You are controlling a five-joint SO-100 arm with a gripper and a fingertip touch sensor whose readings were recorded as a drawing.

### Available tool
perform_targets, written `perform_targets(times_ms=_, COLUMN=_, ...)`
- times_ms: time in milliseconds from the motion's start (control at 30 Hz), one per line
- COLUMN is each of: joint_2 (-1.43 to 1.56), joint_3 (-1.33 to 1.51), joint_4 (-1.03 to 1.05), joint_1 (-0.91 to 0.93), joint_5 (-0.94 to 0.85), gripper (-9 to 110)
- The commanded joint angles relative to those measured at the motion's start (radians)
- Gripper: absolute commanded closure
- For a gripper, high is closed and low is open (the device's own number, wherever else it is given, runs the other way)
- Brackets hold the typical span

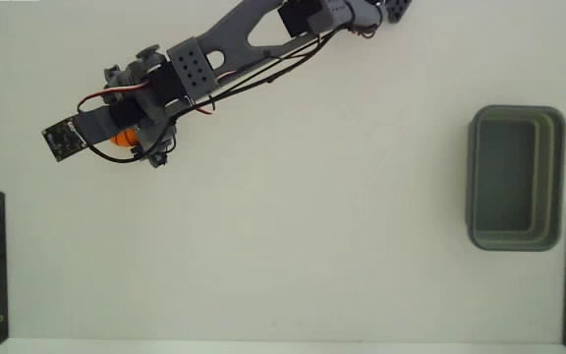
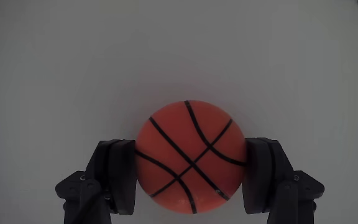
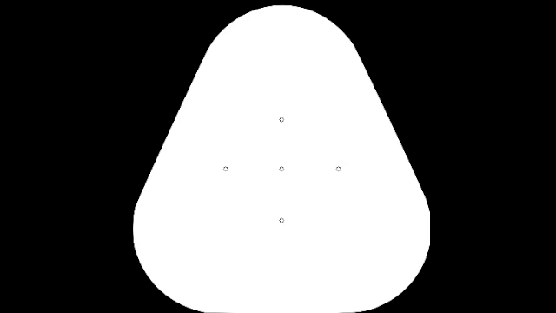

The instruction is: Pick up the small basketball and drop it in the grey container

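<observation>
Wrist view: ball (image 2: 190, 157) sits between the gripper (image 2: 190, 177) fingers (image 2: 118, 174), both touching its sides — closed on it. Fixed view: ball (image 1: 123, 137) under the arm, upper left of the table (image 1: 293, 226); container (image 1: 516, 179) far right, well apart.

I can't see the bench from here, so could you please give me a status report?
Gripper shut on basketball. Grey container far right in fixed view, empty. Table between them bare.
</observation>
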Motion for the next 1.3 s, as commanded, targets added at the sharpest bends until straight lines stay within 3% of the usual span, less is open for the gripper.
perform_targets(times_ms=0, joint_2=0.046, joint_3=-0.004, joint_4=-0.024, joint_1=-0.003, joint_5=0.005, gripper=-3)
perform_targets(times_ms=1267, joint_2=0.046, joint_3=-0.004, joint_4=-0.024, joint_1=-0.003, joint_5=0.005, gripper=6)
